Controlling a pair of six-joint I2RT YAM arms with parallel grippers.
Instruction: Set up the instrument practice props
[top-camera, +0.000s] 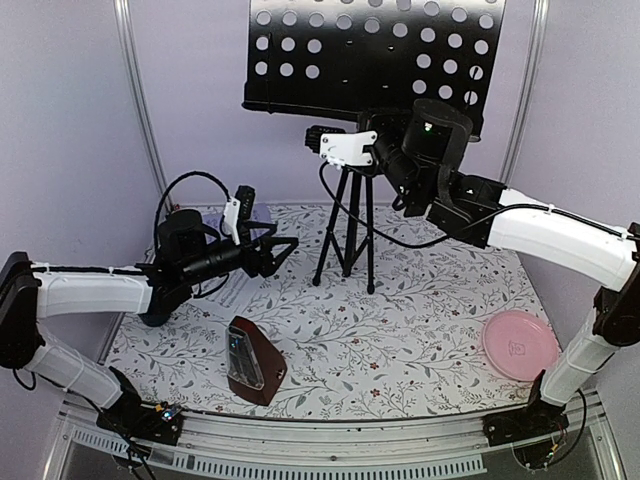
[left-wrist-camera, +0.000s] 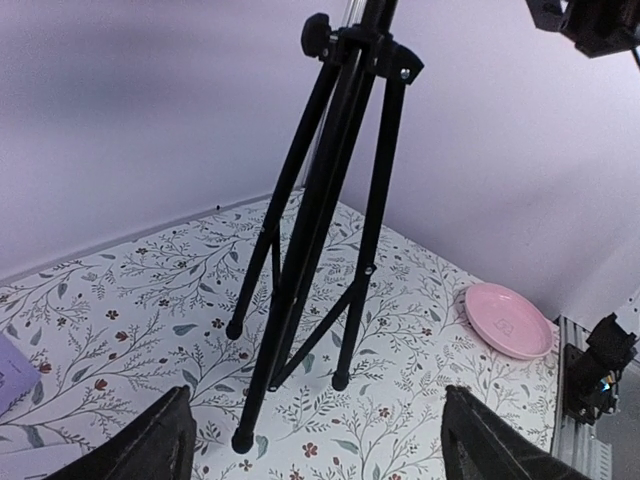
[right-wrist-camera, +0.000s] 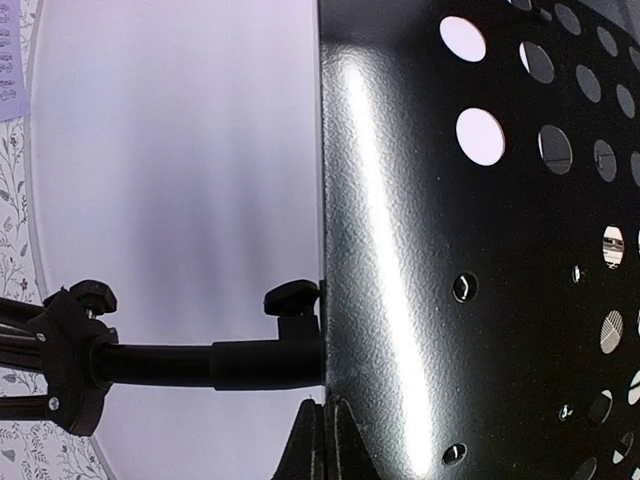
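Music stand (top-camera: 345, 235): stiff, top-heavy (thin tripod), standing just ahead of left gripper (left-wrist-camera: 320, 445), jaws wide, empty. Right gripper (right-wrist-camera: 322, 435) closed beside desk (right-wrist-camera: 480, 250), possibly pinching its lip. Best hold: central pole.

music stand (top-camera: 347, 222): black tripod, upright at back centre of the worktop (top-camera: 400, 330). three thin legs splayed, braced to the centre post, feet on the floral cover. perforated metal desk (top-camera: 375, 50) on top, rows of round holes, glossy black.
metronome (top-camera: 255, 362): small dark-red wooden pyramid, near-left of worktop, well apart from the stand; looks upright, pale front face turned left.
sheet (left-wrist-camera: 10, 372): pale printed page lying flat at far left, partly hidden by the left arm.
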